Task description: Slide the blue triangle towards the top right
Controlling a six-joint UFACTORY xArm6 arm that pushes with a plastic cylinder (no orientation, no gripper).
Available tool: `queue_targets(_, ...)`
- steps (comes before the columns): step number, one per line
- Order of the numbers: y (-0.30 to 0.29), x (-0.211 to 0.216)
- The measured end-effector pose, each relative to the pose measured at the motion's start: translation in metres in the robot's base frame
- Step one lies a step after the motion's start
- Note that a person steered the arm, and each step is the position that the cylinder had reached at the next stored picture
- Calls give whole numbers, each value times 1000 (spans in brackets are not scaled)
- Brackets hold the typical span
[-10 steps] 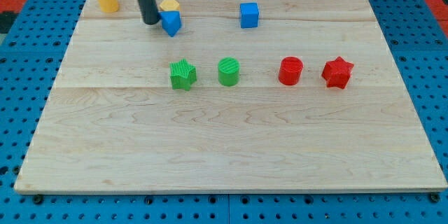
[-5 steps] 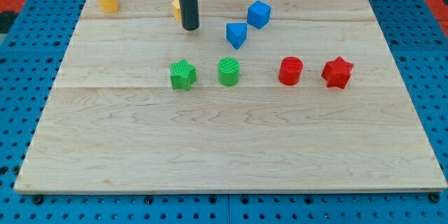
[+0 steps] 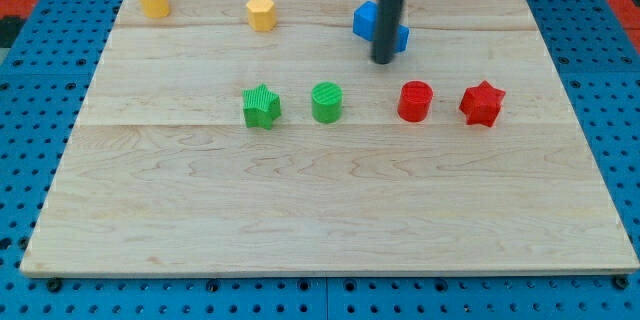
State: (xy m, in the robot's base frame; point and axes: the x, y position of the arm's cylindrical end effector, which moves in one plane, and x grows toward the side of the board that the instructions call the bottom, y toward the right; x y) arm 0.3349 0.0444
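My tip stands right of the board's centre, near the view's top. The rod covers the middle of two blue blocks that sit close together behind it. The blue cube shows to the rod's left. A bit of the blue triangle shows to the rod's right. Whether the two blue blocks touch is hidden by the rod. The tip's end is just below them.
A yellow heart-like block sits at the top left and a yellow hexagon to its right. A green star, green cylinder, red cylinder and red star form a row across the middle.
My tip has moved from the top left to the right. The blue triangle has slid right and up, next to the blue cube, which has shifted a little.
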Motion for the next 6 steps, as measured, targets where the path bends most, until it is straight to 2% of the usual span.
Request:
queue_targets(1,8,-27)
queue_targets(2,91,-35)
queue_targets(3,131,-37)
queue_targets(5,154,-51)
queue_targets(6,132,-42)
